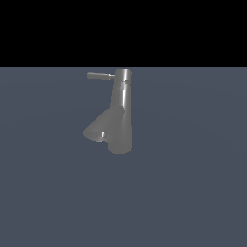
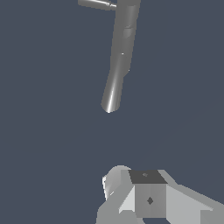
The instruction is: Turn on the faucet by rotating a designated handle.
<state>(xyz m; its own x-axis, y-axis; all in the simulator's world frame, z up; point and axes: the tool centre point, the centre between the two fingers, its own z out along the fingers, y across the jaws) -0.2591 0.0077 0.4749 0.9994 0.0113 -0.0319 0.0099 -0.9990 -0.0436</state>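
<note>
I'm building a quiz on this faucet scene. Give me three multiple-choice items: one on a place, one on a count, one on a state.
1. In the exterior view, the thin grey metal rod handle juts from the cap toward:
A. that view's left
B. that view's right
C. straight up

2. How many rod handles does the grey metallic tapered faucet show?
A. one
B. two
C. three

3. The white robot gripper is:
A. clamped on the handle
B. apart from the faucet
C. gripping the spout

Answers: 1 A, the rod lies left of the cap. 2 A, a single rod shows. 3 B, the wrist view shows bare floor between them.
</note>
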